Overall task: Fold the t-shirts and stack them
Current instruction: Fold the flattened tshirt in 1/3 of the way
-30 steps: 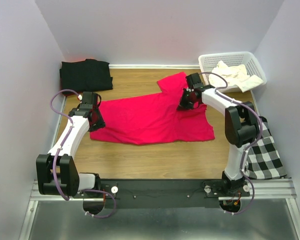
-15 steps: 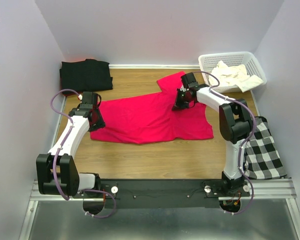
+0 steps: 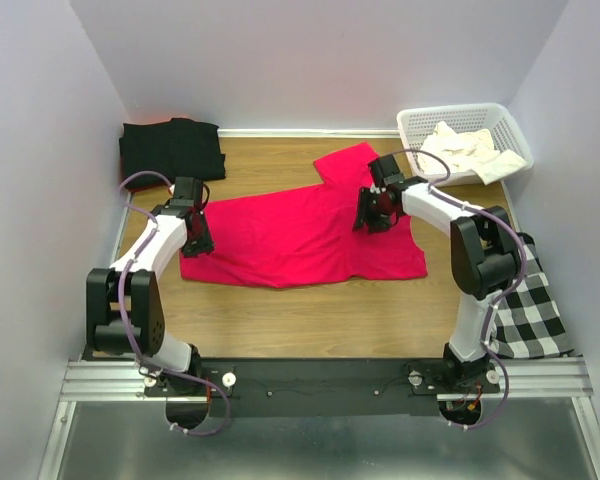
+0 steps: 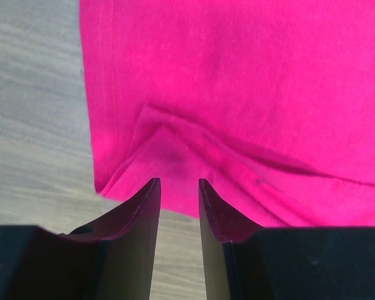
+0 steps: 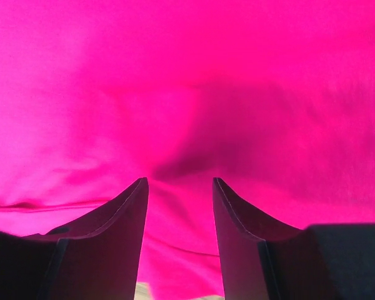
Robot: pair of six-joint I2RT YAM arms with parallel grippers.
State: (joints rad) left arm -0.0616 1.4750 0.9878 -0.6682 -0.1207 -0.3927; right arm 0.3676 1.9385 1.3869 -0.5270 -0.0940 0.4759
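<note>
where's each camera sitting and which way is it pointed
Top external: above and behind the bases, facing down and forward over the table; shows left arm and right arm whole, plus black t-shirt and basket.
Left wrist: on the left arm, looking down past the left pincer at the red t-shirt hem and bare wood; only its two fingers show.
Right wrist: on the right arm, looking past the right pincer; red cloth fills the view behind its fingers.
Shared: all three see the red t-shirt.

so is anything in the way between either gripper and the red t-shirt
nothing visible does: the left gripper is at the puckered left edge of the red t-shirt, the right gripper directly over its cloth, both with jaws apart
</note>
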